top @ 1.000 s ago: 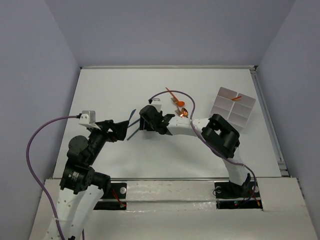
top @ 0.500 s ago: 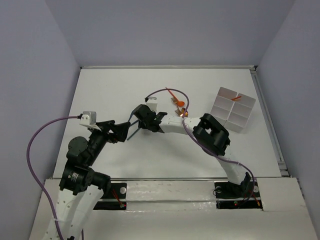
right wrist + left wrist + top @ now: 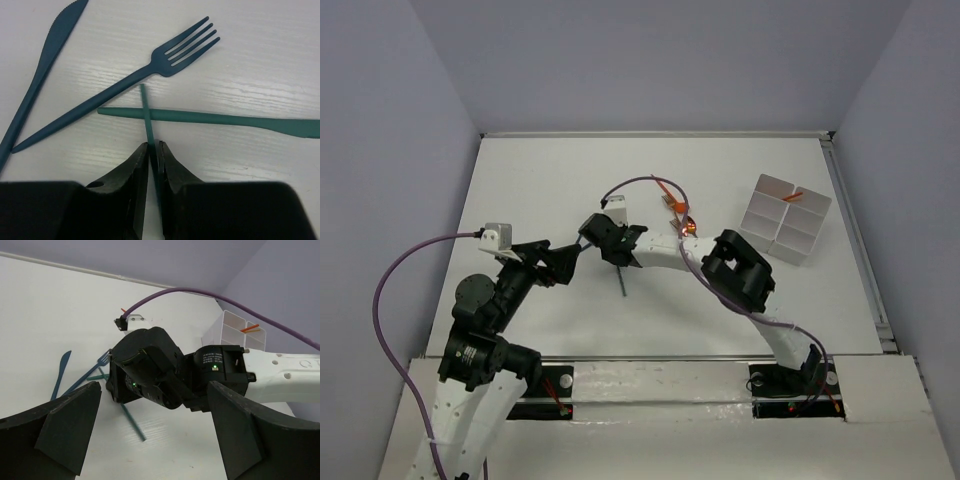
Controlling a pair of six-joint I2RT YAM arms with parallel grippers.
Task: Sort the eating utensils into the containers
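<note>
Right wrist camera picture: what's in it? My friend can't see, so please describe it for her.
Two black fingers of the right gripper pinch a thin teal utensil by its handle, which crosses another teal utensil lying flat. Beyond them, a dark blue fork and a dark blue knife lie on the white table.

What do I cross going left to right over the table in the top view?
First the left claw, open → right claw shut on a teal utensil → orange utensils → divided tray.
</note>
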